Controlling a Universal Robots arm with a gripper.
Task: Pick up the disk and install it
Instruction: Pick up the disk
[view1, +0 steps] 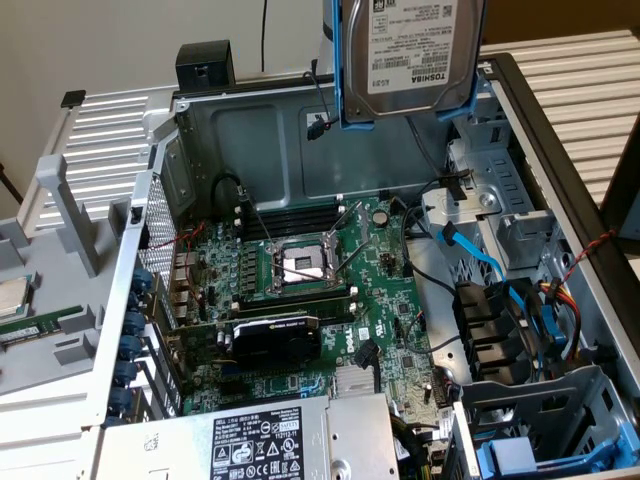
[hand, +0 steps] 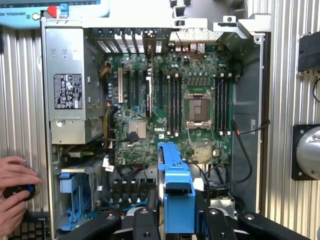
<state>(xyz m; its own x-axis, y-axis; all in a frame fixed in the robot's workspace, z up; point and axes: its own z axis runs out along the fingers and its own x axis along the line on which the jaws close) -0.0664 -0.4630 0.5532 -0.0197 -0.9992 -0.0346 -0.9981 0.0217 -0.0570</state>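
Jaws partly closed on the blue plastic rail frame, the tool (hand: 177, 220) holds the flat silver-grey metal disk with its white Toshiba label (view1: 415, 50) on end above the open grey computer case (view1: 270, 130). The pickup looks done, but installation does not: the disk hangs well clear of the green motherboard (view1: 300, 300), not yet seated in any bay.

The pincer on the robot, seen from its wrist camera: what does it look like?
The pincer is glossy black. It is built of chunky angular bars, joined at round pivots with grey bolt heads, and it has two straight black fingers.
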